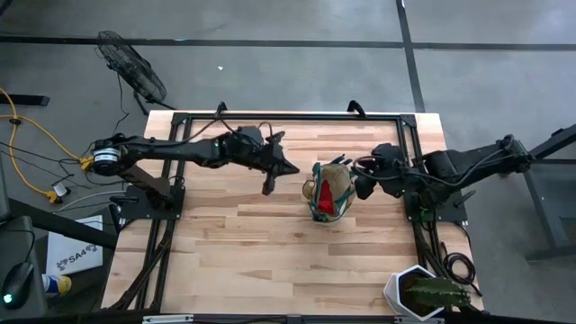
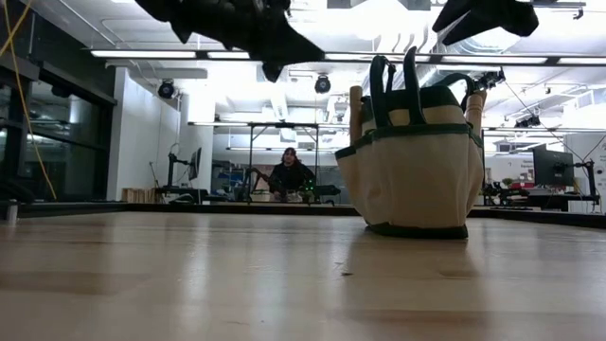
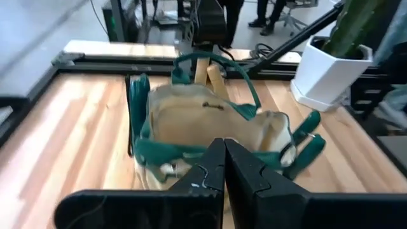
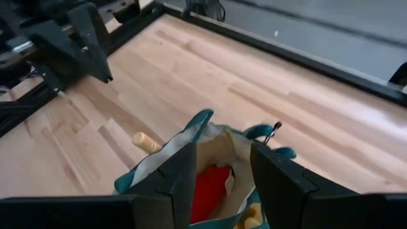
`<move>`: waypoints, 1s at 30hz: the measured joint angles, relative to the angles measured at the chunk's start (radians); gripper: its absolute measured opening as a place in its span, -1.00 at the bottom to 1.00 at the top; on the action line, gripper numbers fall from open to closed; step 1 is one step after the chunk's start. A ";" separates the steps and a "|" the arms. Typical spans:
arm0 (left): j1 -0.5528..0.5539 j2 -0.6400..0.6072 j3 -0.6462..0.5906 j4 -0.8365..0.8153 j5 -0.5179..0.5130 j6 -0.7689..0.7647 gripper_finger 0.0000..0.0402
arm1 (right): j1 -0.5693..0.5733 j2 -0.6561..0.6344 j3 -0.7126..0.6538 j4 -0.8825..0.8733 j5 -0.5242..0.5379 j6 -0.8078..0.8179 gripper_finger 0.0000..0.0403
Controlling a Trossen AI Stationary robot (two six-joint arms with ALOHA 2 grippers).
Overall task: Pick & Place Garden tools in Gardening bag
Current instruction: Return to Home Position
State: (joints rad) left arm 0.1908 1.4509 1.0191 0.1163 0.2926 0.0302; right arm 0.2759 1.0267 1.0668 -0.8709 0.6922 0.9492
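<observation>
My left claw [image 3: 224,143] closed, empty; my right claw [image 4: 222,149] open, raised beside the gardening bag [image 1: 329,191], garden tools [image 4: 210,187] inside; packing looks finished.

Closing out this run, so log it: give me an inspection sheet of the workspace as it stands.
Surface: wooden table, nothing spilled.
Job's things: gardening bag upright mid-table; wooden handles and red fabric inside it.
Clutter: potted plant at a table corner.
Grippers: left tool shut, raised, apart from the bag; right tool open, raised near the bag.
Cables: yellow cable on the floor.
Surroundings: fan on the floor; person seated beyond the table.
</observation>
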 joint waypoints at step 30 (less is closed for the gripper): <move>0.104 -0.149 0.001 -0.179 0.116 -0.060 -1.00 | 0.349 -0.428 -0.456 0.043 0.356 0.412 -0.71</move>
State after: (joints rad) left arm 0.2943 1.3022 1.0199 -0.0626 0.4090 -0.0293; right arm 0.6249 0.5987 0.6106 -0.8276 1.0479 1.3609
